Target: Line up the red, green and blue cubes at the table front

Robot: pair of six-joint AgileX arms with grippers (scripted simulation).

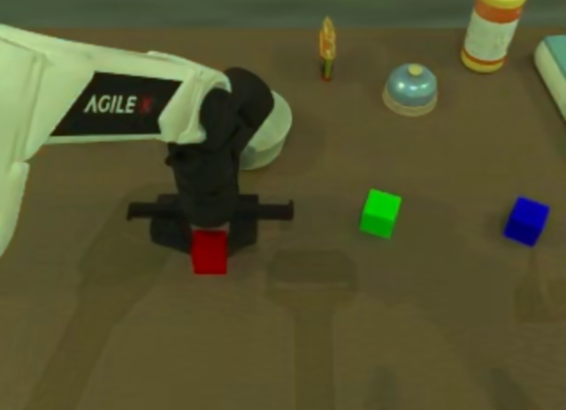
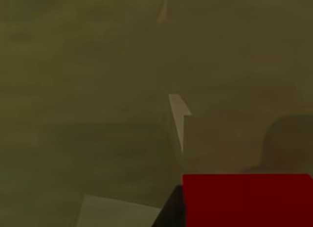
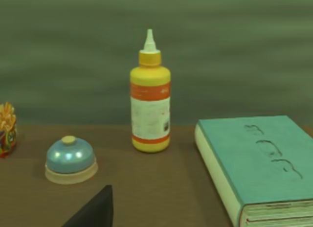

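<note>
Left gripper is closed on the red cube at the desk left-centre, while the green cube and blue cube sit apart to its right, unaligned; right arm not seen from above, its gripper state indeterminable.

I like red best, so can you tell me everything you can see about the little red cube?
The red cube is a small plain block with flat, even red faces and no markings. It sits left of centre on the brown table, right under the left pincer. The green cube stands well off to its right.
</note>
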